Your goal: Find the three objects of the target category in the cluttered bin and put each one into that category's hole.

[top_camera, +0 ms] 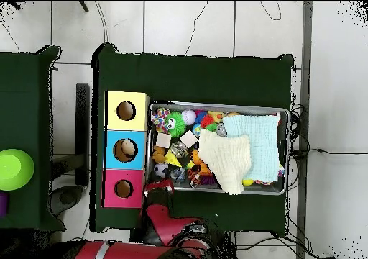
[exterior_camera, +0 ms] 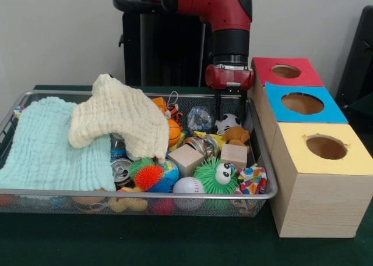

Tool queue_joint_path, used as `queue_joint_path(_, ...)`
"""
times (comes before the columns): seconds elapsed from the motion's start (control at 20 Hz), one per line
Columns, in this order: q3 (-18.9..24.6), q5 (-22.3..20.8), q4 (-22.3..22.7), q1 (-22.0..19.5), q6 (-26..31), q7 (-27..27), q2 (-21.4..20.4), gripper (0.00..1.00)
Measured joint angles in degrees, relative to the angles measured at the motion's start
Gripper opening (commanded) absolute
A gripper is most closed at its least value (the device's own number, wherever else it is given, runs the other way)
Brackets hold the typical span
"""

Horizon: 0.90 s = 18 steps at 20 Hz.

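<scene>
We find the end effector (exterior_camera: 228, 106) hanging empty, fingers fully apart, above the wire bin's (exterior_camera: 263, 161) far corner, directly behind the tan plush toy (exterior_camera: 236, 135), presumably its pick.

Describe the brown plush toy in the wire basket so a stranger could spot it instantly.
Start at the silver wire basket and go to its end beside the three wooden boxes. There, just below the robot's gripper, the brown plush toy sits beside a soccer ball and above a plain wooden block. It alone is furry brown.
</scene>
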Motion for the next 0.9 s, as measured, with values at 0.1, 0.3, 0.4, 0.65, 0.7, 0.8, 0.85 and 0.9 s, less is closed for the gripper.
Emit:
queue_joint_path(0.1, 0.1, 0.3, 0.0, 0.0, 0.0, 0.0, 0.0, 1.0)
queue_joint_path(0.3, 0.1, 0.3, 0.0, 0.0, 0.0, 0.0, -0.1, 1.0)
queue_joint_path(0.4, 0.1, 0.4, 0.0, 0.0, 0.0, 0.0, -0.4, 1.0)
queue_joint_path(0.65, 0.4, 1.5, 0.0, 0.0, 2.5, 0.0, -2.1, 1.0)
queue_joint_path(0.7, 0.4, 2.0, 0.0, 0.0, 3.7, 0.0, -2.6, 1.0)
queue_joint_path(0.8, 0.4, 2.8, 0.0, 0.1, 5.6, 0.0, -3.4, 1.0)
queue_joint_path(0.85, 0.4, 3.2, 0.0, 0.2, 6.7, 0.0, -3.9, 1.0)
queue_joint_path(0.9, 0.4, 3.6, 0.0, 0.2, 7.5, 0.0, -4.2, 1.0)
